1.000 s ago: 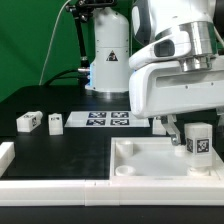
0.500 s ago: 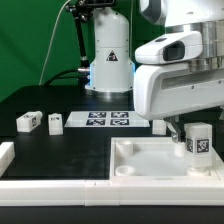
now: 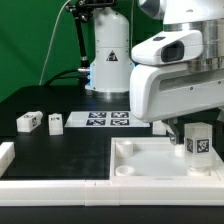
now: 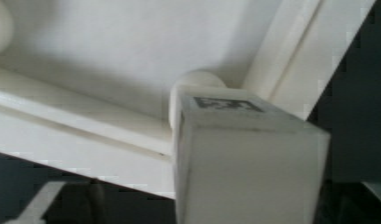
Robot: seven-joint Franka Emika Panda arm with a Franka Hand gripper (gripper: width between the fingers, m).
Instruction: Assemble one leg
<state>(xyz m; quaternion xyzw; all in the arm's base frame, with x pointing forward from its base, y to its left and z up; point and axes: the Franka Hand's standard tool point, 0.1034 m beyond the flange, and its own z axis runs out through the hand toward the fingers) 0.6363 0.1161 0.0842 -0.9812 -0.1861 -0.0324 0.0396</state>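
Note:
One leg point(image 3: 198, 143), a small white block with a black-and-white tag, stands upright in the corner socket of the white tray-like part point(image 3: 140, 172) at the exterior view's right. My gripper point(image 3: 192, 128) hangs right over it, its dark left finger point(image 3: 169, 128) a little apart from the leg's side. In the wrist view the leg point(image 4: 240, 150) fills the middle between the jaws, against the tray's corner rim point(image 4: 293, 50). Two more legs point(image 3: 28, 121) point(image 3: 55, 123) lie on the black table at the left.
The marker board point(image 3: 108, 119) lies flat behind the tray. The robot's white base point(image 3: 108, 55) stands at the back. A white raised edge point(image 3: 6, 152) sits at the exterior view's left front.
The arm's upper links have turned and shifted above the hand. The leg in the socket and the two loose legs have not moved.

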